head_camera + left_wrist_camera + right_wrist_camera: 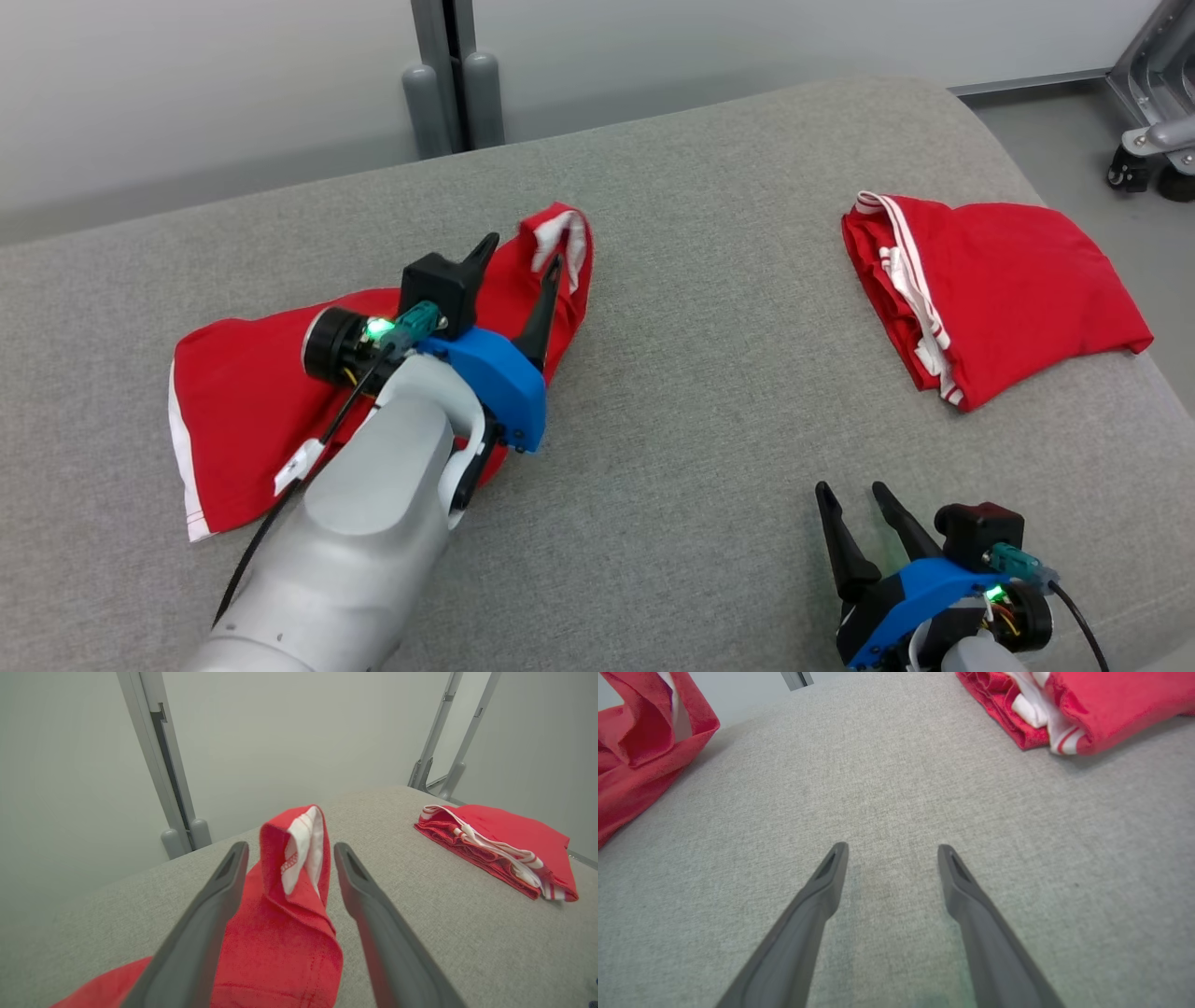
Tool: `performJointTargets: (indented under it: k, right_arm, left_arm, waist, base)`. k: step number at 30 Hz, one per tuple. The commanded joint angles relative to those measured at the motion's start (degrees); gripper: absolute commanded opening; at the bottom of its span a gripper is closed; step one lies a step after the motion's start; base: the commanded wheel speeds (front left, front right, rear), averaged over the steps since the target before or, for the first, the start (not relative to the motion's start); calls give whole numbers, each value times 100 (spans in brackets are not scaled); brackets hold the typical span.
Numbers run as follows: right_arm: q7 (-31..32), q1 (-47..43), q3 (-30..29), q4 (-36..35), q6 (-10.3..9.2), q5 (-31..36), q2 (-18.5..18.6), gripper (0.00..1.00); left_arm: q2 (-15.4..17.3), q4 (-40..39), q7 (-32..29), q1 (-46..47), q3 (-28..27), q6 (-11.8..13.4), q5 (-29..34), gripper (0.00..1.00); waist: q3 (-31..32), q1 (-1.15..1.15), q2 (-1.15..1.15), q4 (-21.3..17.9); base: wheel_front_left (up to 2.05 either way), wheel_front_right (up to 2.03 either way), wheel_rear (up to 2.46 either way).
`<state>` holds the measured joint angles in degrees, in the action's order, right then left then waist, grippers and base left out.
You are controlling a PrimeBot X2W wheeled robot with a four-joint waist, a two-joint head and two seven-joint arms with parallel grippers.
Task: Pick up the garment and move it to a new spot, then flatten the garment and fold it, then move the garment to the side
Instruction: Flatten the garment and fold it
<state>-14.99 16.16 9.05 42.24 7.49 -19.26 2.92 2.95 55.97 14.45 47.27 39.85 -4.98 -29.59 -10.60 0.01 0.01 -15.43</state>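
Head view: the left end effector (523, 252), fingers spread and empty, straddles a raised fold of the crumpled red white-trimmed cloth garment (243, 392) lying left on the grey fabric-covered bench (700, 373), seemingly having just let go of it, while the right end effector (850, 490) hovers released near right.

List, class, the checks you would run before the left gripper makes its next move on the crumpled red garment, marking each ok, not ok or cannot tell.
1. The left gripper is open: ok.
2. The raised fold of the crumpled red garment with white trim sits between its fingers: ok.
3. The fingers touch the cloth: cannot tell.
4. The garment lies flat: not ok, it is bunched.
5. The right gripper is free: ok, open over the bare grey fabric surface.
6. The folded red garment is out of the way: ok, it lies apart at the right.
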Motion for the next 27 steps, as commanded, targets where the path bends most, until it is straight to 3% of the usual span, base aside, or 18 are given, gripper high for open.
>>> performJointTargets:
  k: [1, 11, 19, 27]
  right_arm:
    - [-23, 43, -52, 16, 1, 47, 17, 100]
    - [-23, 112, -124, -43, 1, 110, 20, 100]
    - [-23, -11, -165, -85, 1, 157, 26, 100]
    - [-23, 49, -150, -73, 1, 190, 70, 100]
  left_arm:
    - [0, -17, 52, -164, 73, 46, -125, 100]
    - [-4, -793, 76, -1114, 635, 426, -779, 100]
    - [-5, -1121, 77, -2038, 126, 909, -892, 100]
    - [-4, -1261, 77, -2399, -281, 1013, -707, 100]
  waist:
    - [-27, -1, -1, 45]
    - [-20, -1, -1, 513]
    - [18, -1, -1, 789]
    - [38, -1, -1, 793]
  base:
    - [0, 0, 0]
    - [0, 0, 0]
    - [0, 0, 0]
    - [0, 0, 0]
